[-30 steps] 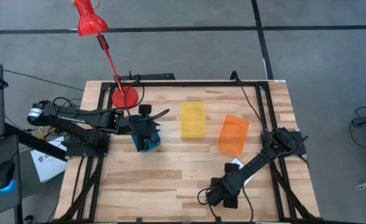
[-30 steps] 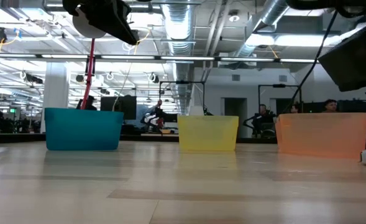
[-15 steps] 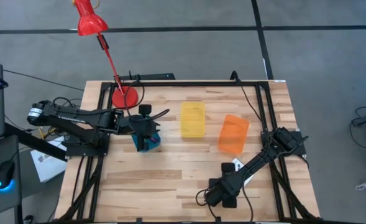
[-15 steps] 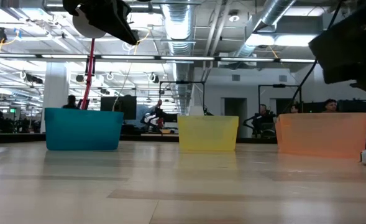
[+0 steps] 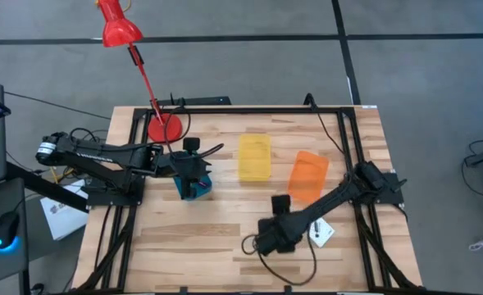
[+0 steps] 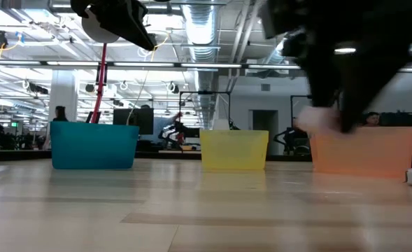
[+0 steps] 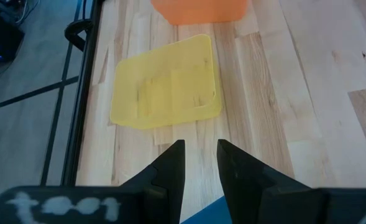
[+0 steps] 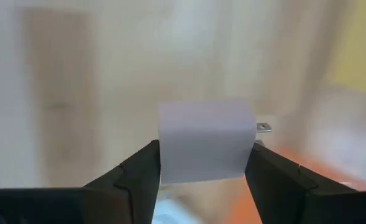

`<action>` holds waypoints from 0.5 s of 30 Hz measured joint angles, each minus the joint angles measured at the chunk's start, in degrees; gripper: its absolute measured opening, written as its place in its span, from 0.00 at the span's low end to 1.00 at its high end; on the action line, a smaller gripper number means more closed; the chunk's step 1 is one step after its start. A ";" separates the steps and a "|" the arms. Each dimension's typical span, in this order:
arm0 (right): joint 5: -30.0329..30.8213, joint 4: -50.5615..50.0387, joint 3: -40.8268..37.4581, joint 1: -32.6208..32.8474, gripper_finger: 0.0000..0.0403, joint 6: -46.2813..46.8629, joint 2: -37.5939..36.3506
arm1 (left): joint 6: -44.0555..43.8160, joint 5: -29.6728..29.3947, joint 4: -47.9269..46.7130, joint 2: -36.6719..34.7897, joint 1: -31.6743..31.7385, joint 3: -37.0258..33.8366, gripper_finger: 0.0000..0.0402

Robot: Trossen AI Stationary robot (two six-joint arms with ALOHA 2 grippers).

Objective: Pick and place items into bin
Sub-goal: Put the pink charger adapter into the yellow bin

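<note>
Now your right gripper (image 8: pixel 202 163) has its fingers clamped on a pale cube (image 8: pixel 206 148) with a small metal prong, held above the counter (image 5: pixel 225 221) near the orange bin (image 5: pixel 307 176). A white card (image 5: pixel 321 233) lies beside that arm. Your left gripper (image 7: pixel 201 163) hangs over the blue bin (image 5: pixel 194 188), fingers slightly parted and empty, facing the yellow bin (image 7: pixel 167 98).

Overhead and table-level cameras share three bins (image 5: pixel 254 157)
</note>
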 joint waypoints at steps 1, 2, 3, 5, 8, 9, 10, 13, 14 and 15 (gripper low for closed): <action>1.90 -1.15 0.71 -0.75 0.51 -1.22 0.00 | 0.00 0.00 0.00 0.00 0.00 0.00 0.21; 4.10 -2.51 1.33 -1.51 0.52 -2.79 -0.02 | 0.00 0.00 0.00 0.00 0.00 0.00 0.21; 6.49 -3.95 1.94 -2.27 0.53 -4.46 -0.02 | 0.00 0.00 0.00 0.00 -0.01 0.00 0.21; 11.60 -6.34 3.28 -4.11 0.54 -7.77 -0.02 | 0.00 0.00 0.02 0.01 -0.01 0.00 0.21; 16.01 -9.51 5.44 -7.84 0.55 -11.61 -0.06 | -0.02 0.00 0.00 0.00 0.00 0.00 0.21; 17.00 -9.81 6.01 -9.32 0.54 -12.85 -0.07 | -0.02 0.00 0.00 0.00 0.00 0.00 0.21; 18.14 -9.79 6.53 -10.77 0.53 -14.25 -0.07 | -0.02 0.00 0.00 0.00 0.00 0.00 0.21; 20.91 -9.73 8.32 -15.25 0.51 -18.75 -0.07 | -0.04 0.00 -0.16 0.01 0.00 0.00 0.21; 21.49 -9.50 8.86 -16.86 0.50 -20.02 -0.07 | -0.05 0.00 -0.17 0.00 0.00 0.00 0.21; 21.63 -8.98 9.23 -18.49 0.50 -21.21 -0.09 | -0.07 0.00 -0.15 0.00 0.00 0.00 0.21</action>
